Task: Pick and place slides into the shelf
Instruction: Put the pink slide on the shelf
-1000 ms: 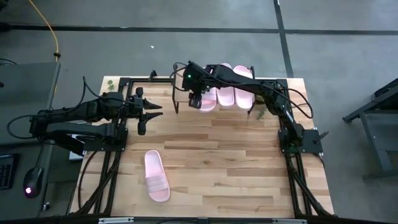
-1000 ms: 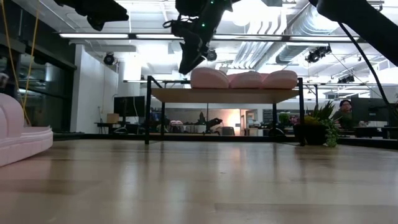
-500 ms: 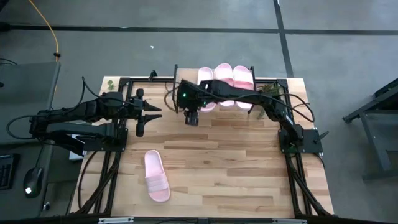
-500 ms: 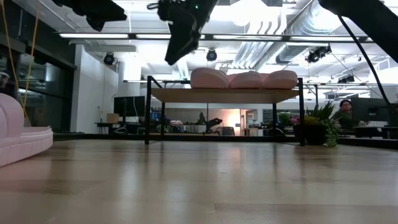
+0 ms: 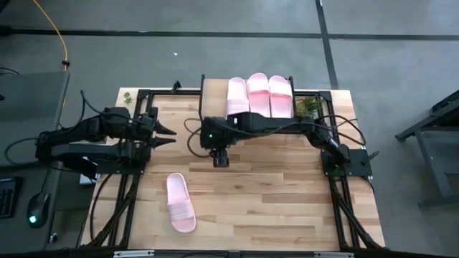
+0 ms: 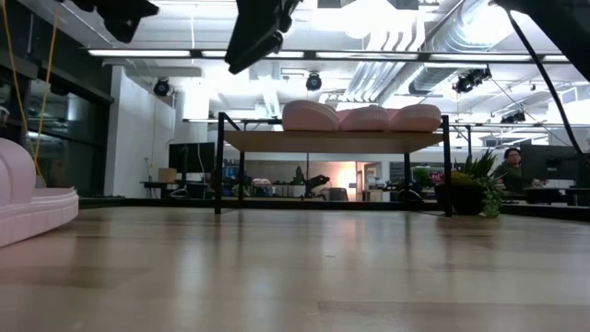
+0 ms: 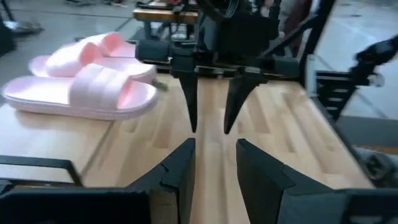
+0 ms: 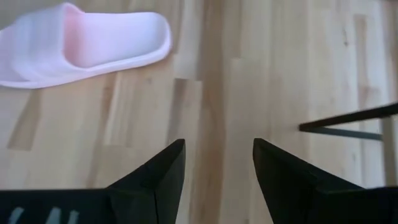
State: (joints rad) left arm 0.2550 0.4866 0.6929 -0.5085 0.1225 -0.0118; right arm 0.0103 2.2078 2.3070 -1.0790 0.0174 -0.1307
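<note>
Three pale pink slides (image 5: pixel 257 95) lie side by side, soles down, on the shelf's (image 5: pixel 211 86) wood top at the table's far edge; the low view shows these slides (image 6: pixel 364 117) on the shelf (image 6: pixel 332 141). A fourth slide (image 5: pixel 180 203) lies sole down on the table toward the near left, and the right wrist view shows that slide (image 8: pixel 81 43) ahead. My right gripper (image 5: pixel 220 159) hangs open over the table's middle, between shelf and lone slide, touching nothing; in its wrist view the right gripper (image 8: pixel 217 146) has only bare wood between its fingers. My left gripper (image 5: pixel 168 132) waits open at the left, empty, left gripper (image 7: pixel 214 146) facing the right arm.
Black frame rails (image 5: pixel 129 193) run along the table's left and right sides. A small green plant (image 5: pixel 310 107) stands by the shelf's right end. Bare wood tabletop (image 5: pixel 272 193) stretches across the near right. The shelf's thin black leg (image 8: pixel 348 121) shows in the right wrist view.
My right gripper has drawn away from the slides on the shelf, moving toward the near edge and a little left, out over the table's middle, still open. The three slides stay on the shelf. My left gripper has pulled back slightly toward the left edge.
</note>
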